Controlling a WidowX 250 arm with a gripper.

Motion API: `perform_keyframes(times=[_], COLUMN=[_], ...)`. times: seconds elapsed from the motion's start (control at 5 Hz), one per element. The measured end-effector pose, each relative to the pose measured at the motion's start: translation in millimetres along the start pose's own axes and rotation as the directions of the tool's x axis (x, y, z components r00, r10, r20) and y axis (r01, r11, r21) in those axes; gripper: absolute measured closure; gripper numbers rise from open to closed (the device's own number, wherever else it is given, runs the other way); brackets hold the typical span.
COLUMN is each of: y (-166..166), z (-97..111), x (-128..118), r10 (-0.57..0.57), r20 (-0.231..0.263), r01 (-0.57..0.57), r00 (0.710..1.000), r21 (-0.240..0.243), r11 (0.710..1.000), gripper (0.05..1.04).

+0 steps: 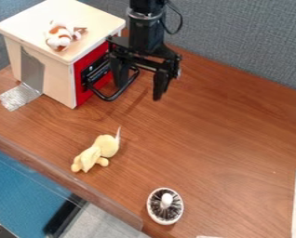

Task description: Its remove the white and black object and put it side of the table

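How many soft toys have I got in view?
2. One, pale yellow, lies on the brown table, between the gripper and the table's near edge. The other, white and orange-brown, lies on top of the red-fronted toy oven. Any behind the oven would be hidden.

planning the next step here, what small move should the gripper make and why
Probably swing the gripper across toward the white and black object, keeping its fingers spread. They are apart with nothing between them, up beside the red-fronted box, while the object sits well away, near the edge of the table, so closing now would likely catch nothing.
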State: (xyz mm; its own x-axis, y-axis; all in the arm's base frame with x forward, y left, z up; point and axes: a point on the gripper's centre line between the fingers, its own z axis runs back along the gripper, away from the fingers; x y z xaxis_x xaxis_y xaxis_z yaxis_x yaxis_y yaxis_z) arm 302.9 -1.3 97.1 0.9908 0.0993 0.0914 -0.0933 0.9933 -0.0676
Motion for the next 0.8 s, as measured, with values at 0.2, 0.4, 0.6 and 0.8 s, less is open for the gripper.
perform_keyframes(times=[0.2,0.4,0.6,0.8], y=[-14.7,-41.8,-60.3,-76.0], z=[11.5,3.3,-13.2,-36.8], x=[-31.1,-62.3,-83.3,-96.8], r10=[-0.082,-0.197,-0.262,-0.325], r20=[0.036,0.021,0.007,-0.026], r01=[0.081,0.197,0.261,0.326], r00=[0.996,0.98,0.965,0.945], r21=[0.008,0.025,0.042,0.076], r11=[0.997,0.98,0.964,0.942], gripper=[0.083,0.083,0.083,0.083])
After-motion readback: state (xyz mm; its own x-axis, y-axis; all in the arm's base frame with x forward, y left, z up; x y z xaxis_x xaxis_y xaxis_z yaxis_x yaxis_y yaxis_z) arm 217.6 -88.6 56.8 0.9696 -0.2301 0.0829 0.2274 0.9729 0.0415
